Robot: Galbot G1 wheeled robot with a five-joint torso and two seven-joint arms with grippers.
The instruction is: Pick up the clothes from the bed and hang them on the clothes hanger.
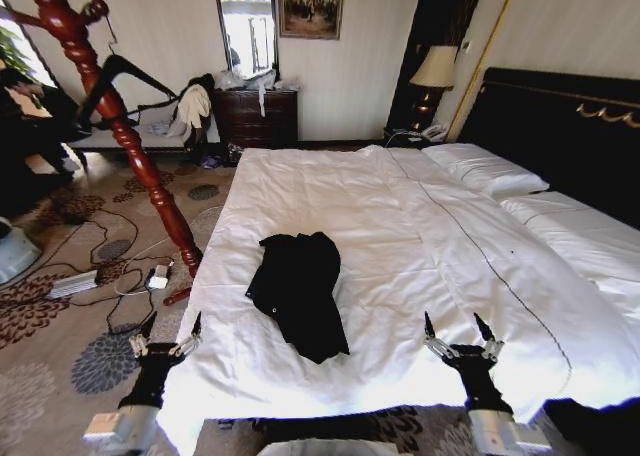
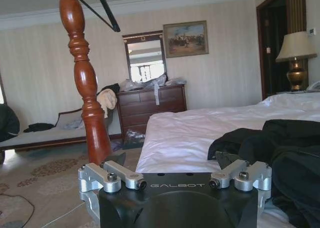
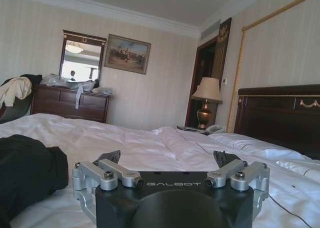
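Between both tools [image 1: 166, 342] [image 1: 460, 334], black clothes [image 1: 297, 288]

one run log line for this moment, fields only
clothes: on bed, untouched | hanger: on stand | left gripper: open, bed's near edge | right gripper: open, over bed

Bed [image 1: 400, 226]: you see rumpled white sheets, black headboard [image 1: 560, 126] at your right.
Clothes [image 1: 298, 288]: black garment crumpled on the sheet near the foot edge.
Pillows [image 1: 485, 171]: white, against the headboard.
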